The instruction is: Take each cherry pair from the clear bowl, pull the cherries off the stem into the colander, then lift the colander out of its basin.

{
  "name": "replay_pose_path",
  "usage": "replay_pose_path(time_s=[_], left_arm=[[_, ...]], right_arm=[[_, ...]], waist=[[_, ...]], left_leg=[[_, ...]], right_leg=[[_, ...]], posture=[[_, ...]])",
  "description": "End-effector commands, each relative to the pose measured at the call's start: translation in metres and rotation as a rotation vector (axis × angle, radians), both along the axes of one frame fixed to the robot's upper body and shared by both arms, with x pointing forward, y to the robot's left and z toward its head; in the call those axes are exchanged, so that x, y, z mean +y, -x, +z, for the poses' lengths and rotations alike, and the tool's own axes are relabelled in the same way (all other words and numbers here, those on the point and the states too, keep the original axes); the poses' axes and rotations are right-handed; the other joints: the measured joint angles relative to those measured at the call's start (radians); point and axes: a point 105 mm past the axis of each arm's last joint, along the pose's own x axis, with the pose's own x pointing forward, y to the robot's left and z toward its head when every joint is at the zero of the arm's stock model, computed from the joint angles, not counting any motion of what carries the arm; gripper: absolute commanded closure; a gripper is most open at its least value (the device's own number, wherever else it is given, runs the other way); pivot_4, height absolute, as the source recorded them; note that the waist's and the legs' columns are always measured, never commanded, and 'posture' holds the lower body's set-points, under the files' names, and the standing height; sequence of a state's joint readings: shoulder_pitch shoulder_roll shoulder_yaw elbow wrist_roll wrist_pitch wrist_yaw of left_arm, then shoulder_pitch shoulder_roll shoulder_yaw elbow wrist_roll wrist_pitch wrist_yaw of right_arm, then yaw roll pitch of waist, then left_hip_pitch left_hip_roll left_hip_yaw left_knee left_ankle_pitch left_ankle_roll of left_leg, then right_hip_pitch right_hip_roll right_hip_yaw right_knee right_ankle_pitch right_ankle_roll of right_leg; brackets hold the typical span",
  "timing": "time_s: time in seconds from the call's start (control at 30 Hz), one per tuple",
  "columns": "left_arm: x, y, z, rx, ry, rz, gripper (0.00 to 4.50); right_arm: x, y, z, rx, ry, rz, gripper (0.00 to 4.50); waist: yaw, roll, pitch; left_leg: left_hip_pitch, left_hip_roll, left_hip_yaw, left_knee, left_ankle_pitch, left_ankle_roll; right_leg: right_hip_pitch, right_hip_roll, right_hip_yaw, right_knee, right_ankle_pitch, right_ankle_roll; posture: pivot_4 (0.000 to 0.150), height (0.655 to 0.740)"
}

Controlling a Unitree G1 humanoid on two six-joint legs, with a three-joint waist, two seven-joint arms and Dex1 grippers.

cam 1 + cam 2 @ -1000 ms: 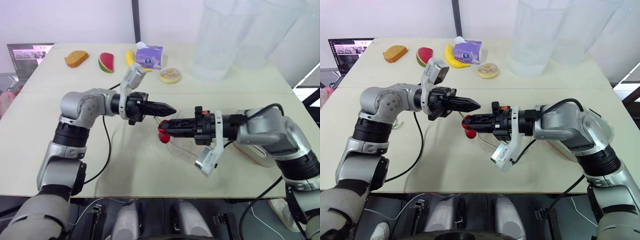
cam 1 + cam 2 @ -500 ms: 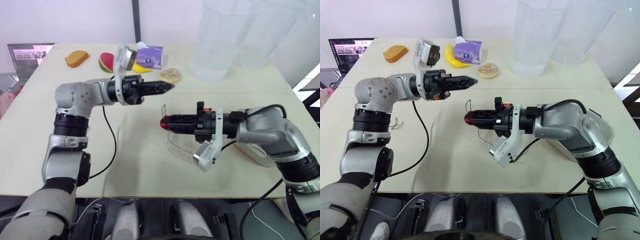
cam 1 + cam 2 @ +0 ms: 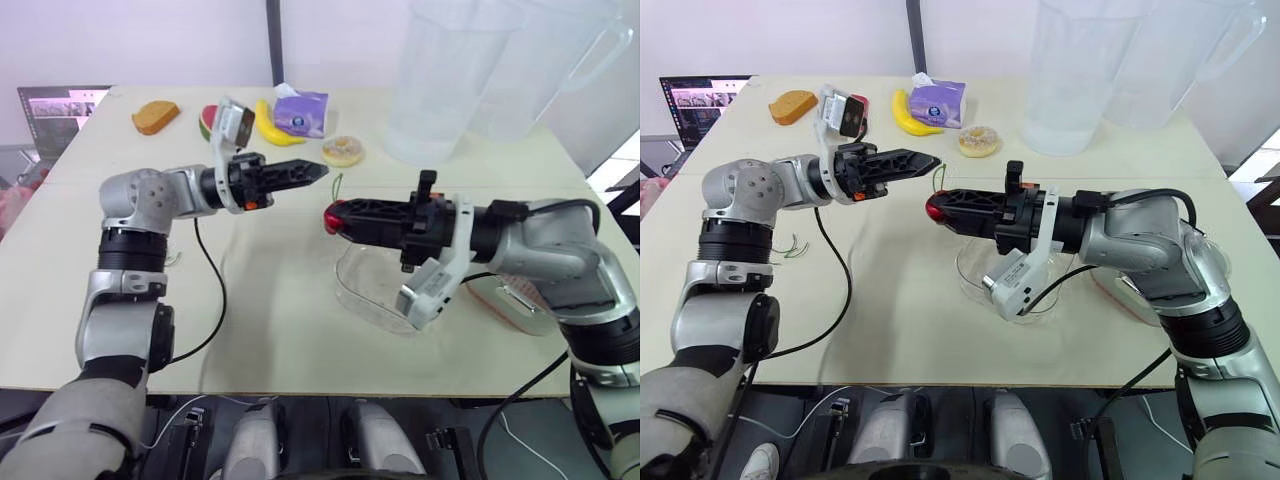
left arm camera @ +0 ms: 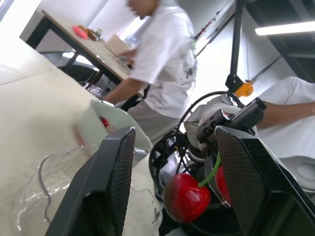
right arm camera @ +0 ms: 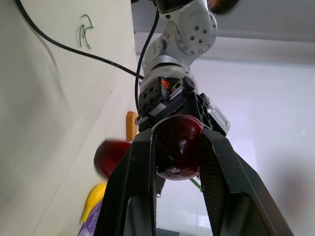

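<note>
One cherry (image 5: pixel 178 141), stem (image 4: pixel 210 169) seemingly attached, fills the right hand (image 5: pixel 179 135).

Cut by the left edge: laptop (image 3: pixel 60 105). Blurred: person's head (image 4: pixel 145 6), second cherry (image 5: pixel 109 156). Half hidden behind the right arm: basin (image 3: pixel 505 297). Flanks of held cherry (image 5: pixel 178 140) covered by fingers (image 5: pixel 140 167) of the right gripper (image 5: pixel 177 129).

Right gripper (image 3: pixel 946 205) jaws clamped on cherry (image 3: pixel 935 209) near clear bowl (image 3: pixel 973 284); left gripper (image 3: pixel 930 160) close, apart.
</note>
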State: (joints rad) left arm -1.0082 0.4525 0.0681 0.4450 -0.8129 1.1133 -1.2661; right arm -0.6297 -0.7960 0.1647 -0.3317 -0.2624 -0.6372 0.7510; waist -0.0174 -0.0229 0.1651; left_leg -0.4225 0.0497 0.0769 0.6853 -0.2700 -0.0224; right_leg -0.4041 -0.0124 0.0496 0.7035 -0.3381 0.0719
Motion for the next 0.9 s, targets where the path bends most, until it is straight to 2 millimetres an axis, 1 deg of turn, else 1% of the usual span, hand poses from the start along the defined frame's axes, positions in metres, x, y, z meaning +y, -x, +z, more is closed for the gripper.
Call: replay_pose_path(time_s=[0.03, 0.27, 0.43, 0.77, 0.83, 0.87, 0.9], left_arm=[[-0.003, 0.01, 0.011, -0.02, 0.021, -0.061, 1.82], [-0.012, 0.024, 0.014, -0.003, 0.018, -0.137, 1.82], [-0.014, 0.027, 0.013, 0.029, 0.024, -0.155, 1.82], [-0.024, 0.03, 0.002, 0.044, -0.01, -0.165, 1.82], [-0.024, 0.03, 0.0, 0.04, -0.02, -0.167, 2.37], [-0.024, 0.031, 0.0, 0.042, -0.019, -0.17, 2.74], [-0.023, 0.031, 0.0, 0.043, -0.018, -0.172, 3.22]], right_arm=[[0.0, 0.005, 0.008, -0.074, 0.013, 0.014, 3.68], [-0.002, 0.003, 0.003, -0.082, 0.038, 0.007, 3.68], [-0.001, 0.003, 0.001, -0.081, 0.045, 0.006, 3.68], [-0.001, 0.003, -0.001, -0.086, 0.059, 0.006, 3.68], [-0.001, 0.003, -0.001, -0.087, 0.059, 0.006, 3.68], [-0.001, 0.003, -0.001, -0.087, 0.059, 0.006, 3.68], [-0.001, 0.003, -0.001, -0.087, 0.06, 0.006, 3.68]], waist=[[-0.001, 0.0, 0.0], [-0.001, 0.0, 0.0], [-0.001, 0.0, 0.0], [-0.001, 0.0, 0.0], [-0.001, 0.0, 0.0], [-0.002, 0.0, 0.0], [-0.002, 0.0, 0.0]], left_leg=[[0.0, 0.0, 0.0, 0.0, 0.0, 0.0], [0.0, 0.0, 0.0, 0.0, 0.0, 0.0], [0.0, 0.0, 0.0, 0.0, 0.0, 0.0], [0.0, 0.0, 0.0, 0.0, 0.0, 0.0], [0.0, 0.0, 0.0, 0.0, 0.0, 0.0], [0.0, 0.0, 0.0, 0.0, 0.0, 0.0], [0.0, 0.0, 0.0, 0.0, 0.0, 0.0]], right_leg=[[0.0, 0.0, 0.0, 0.0, 0.0, 0.0], [0.0, 0.0, 0.0, 0.0, 0.0, 0.0], [0.0, 0.0, 0.0, 0.0, 0.0, 0.0], [0.0, 0.0, 0.0, 0.0, 0.0, 0.0], [0.0, 0.0, 0.0, 0.0, 0.0, 0.0], [0.0, 0.0, 0.0, 0.0, 0.0, 0.0], [0.0, 0.0, 0.0, 0.0, 0.0, 0.0]], posture=[[0.15, 0.74], [0.15, 0.74], [0.15, 0.74], [0.15, 0.74], [0.15, 0.74], [0.15, 0.74], [0.15, 0.74]])
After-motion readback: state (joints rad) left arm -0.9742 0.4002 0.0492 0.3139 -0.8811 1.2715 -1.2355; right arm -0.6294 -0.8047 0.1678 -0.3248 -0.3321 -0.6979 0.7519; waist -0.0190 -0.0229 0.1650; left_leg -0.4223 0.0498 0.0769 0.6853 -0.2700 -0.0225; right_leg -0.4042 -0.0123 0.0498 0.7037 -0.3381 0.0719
